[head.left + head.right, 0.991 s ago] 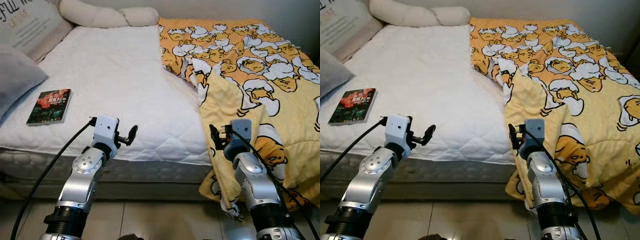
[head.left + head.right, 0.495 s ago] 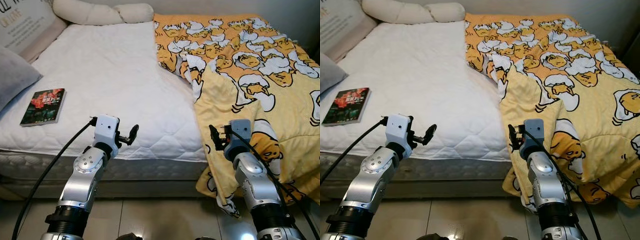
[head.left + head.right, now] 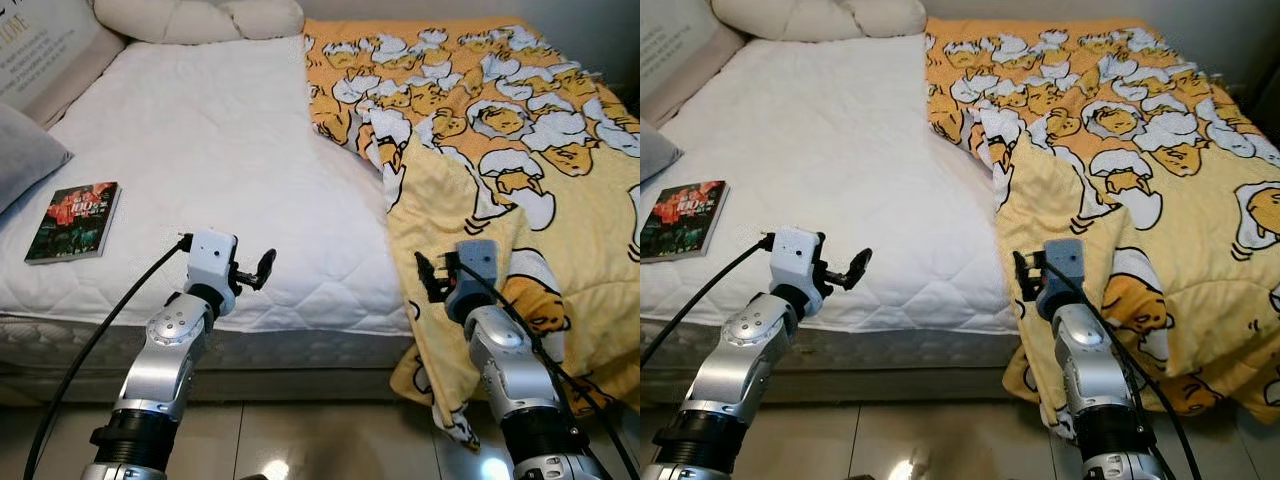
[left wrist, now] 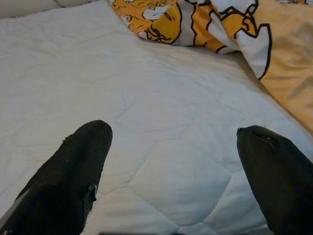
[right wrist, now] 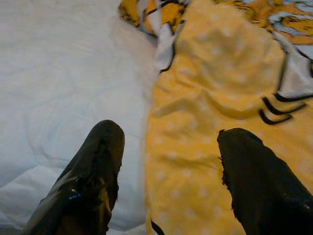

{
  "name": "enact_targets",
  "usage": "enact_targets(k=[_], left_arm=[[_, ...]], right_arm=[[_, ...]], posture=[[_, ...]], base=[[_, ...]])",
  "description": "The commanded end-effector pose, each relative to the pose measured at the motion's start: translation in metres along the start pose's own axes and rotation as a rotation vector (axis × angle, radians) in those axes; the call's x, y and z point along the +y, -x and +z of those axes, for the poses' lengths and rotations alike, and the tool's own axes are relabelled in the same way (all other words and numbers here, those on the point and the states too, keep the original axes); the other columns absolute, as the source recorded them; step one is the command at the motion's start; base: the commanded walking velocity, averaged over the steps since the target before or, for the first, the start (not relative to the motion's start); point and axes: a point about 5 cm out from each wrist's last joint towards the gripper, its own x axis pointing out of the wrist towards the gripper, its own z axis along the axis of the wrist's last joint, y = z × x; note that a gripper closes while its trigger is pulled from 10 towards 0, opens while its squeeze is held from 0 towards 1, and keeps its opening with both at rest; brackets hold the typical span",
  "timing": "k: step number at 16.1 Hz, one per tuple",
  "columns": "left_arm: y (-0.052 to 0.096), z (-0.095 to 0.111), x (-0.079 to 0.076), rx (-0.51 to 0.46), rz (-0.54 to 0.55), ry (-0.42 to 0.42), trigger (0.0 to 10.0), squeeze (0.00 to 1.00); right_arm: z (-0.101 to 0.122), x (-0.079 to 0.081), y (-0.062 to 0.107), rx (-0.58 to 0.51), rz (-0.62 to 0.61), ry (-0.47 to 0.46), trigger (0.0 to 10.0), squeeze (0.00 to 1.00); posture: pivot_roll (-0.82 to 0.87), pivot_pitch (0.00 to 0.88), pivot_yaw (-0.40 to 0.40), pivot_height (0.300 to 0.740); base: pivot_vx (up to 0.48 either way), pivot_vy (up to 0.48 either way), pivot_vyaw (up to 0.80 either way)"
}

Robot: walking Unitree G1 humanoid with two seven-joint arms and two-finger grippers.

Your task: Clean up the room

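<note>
The rumpled yellow cartoon-print blanket [image 3: 500, 150] lies over the right half of the white quilted mattress [image 3: 210, 160], its folded-back edge running head to foot just ahead of the right gripper [image 5: 168, 164] — fingers wide, empty, straddling that edge — so the right arm is nearer. The left gripper [image 4: 171, 161], also spread and empty, hovers over bare mattress; one blanket, one dark paperback book [image 3: 73, 221] well off to its left, two grippers.

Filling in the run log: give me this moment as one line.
left end effector: open, over mattress edge | right end effector: open, at yellow blanket edge | book: on mattress, untouched
</note>
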Motion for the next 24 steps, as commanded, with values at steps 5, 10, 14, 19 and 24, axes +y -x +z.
enact_targets(k=[5, 10, 14, 19, 24], left_arm=[[-0.0004, 0.0004, 0.0041, 0.004, 0.005, 0.008, 10.0, 0.04], [-0.0002, -0.0008, 0.0033, 0.008, -0.005, 0.012, 10.0, 0.04], [-0.0006, -0.0009, 0.0035, 0.011, -0.016, 0.019, 10.0, 0.04], [-0.0007, -0.0008, 0.0036, 0.012, -0.015, 0.021, 10.0, 0.04], [-0.0007, -0.0009, 0.0035, 0.013, -0.013, 0.024, 10.0, 0.03]], right_arm=[[0.001, 0.0005, -0.001, 0.002, -0.005, -0.036, 10.0, 0.0], [-0.0004, 0.004, -0.0015, 0.01, 0.008, -0.026, 10.0, 0.0], [0.0, 0.0051, -0.0026, 0.015, 0.014, -0.033, 10.0, 0.0], [0.0011, 0.0051, -0.0031, 0.01, 0.017, -0.025, 10.0, 0.0], [0.001, 0.005, -0.0026, 0.01, 0.019, -0.019, 10.0, 0.0]], posture=[[-0.03, 0.0, 0.041, 0.74], [-0.03, 0.0, 0.045, 0.74], [-0.03, 0.0, 0.051, 0.74], [-0.03, 0.0, 0.052, 0.74], [-0.03, 0.0, 0.05, 0.74]], base=[[0.319, 0.0, 0.0], [0.322, 0.0, 0.0], [0.338, 0.0, 0.0], [0.359, 0.0, -0.25], [0.359, 0.0, 0.0]])
